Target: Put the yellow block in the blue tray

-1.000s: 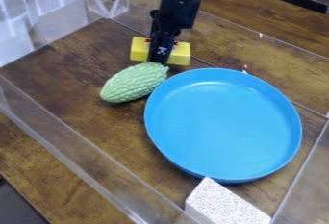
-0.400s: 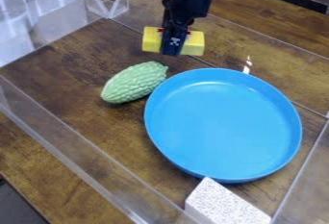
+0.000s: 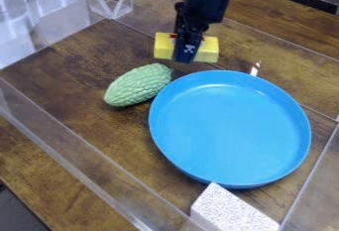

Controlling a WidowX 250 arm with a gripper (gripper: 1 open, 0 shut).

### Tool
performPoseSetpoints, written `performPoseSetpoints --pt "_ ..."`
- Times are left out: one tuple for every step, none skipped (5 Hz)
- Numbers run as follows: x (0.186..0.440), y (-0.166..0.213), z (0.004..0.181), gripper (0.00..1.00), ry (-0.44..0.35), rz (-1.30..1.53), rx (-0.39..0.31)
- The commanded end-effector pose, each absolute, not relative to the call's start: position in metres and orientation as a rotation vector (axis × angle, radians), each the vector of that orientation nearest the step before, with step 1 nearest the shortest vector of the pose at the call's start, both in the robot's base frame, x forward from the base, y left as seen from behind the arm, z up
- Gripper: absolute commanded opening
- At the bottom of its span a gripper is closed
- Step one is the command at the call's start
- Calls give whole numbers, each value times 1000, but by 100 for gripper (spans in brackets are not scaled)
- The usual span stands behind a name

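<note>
The hand (image 3: pixel 189 49) points straight down, clamped on the yellow block (image 3: pixel 184 47), just beyond the blue tray's (image 3: pixel 228 126) far rim.

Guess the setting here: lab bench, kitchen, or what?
Most likely a lab test cell, not a kitchen: a dark wooden tabletop fenced by clear plastic walls, with toy-like props laid out, a green bumpy vegetable, a blue tray and a white speckled block.
</note>
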State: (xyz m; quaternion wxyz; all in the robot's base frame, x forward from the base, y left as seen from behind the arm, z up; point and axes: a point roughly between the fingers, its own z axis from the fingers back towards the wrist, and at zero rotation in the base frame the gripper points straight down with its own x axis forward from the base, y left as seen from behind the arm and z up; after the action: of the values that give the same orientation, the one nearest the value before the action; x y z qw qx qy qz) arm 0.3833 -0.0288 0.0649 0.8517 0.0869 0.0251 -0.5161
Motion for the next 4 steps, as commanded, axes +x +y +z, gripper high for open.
performPoseSetpoints --pt "385 -47 111 0 -66 -1082 233" --pt "384 -52 112 0 -68 -1079 235" --pt "381 -53 111 0 -73 -1083 238" --pt "378 -56 113 0 -74 -1082 241"
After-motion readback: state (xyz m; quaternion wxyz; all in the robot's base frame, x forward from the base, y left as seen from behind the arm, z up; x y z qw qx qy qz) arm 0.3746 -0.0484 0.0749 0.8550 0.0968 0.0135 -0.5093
